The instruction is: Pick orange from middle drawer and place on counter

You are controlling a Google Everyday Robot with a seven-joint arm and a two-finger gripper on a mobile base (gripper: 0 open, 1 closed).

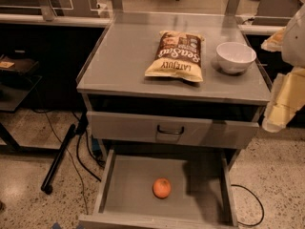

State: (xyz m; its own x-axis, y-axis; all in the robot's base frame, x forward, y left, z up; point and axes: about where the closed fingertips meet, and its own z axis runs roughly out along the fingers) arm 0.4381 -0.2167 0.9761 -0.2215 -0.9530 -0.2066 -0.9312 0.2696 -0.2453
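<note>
The orange (pixel 162 188) lies alone on the floor of the middle drawer (pixel 128 194), which is pulled out at the bottom of the view. The counter (pixel 124 56) is the grey top of the cabinet above it. My gripper (pixel 281 101) hangs at the right edge of the view, beside the counter's right front corner. It is well above and to the right of the orange and holds nothing that I can see.
A brown and cream chip bag (pixel 176 56) lies in the middle of the counter. A white bowl (pixel 235 57) stands at its right side. A shut drawer front with a dark loop handle (pixel 170 130) sits between the counter and the open drawer. Dark side benches flank the cabinet. Cables lie on the floor at left.
</note>
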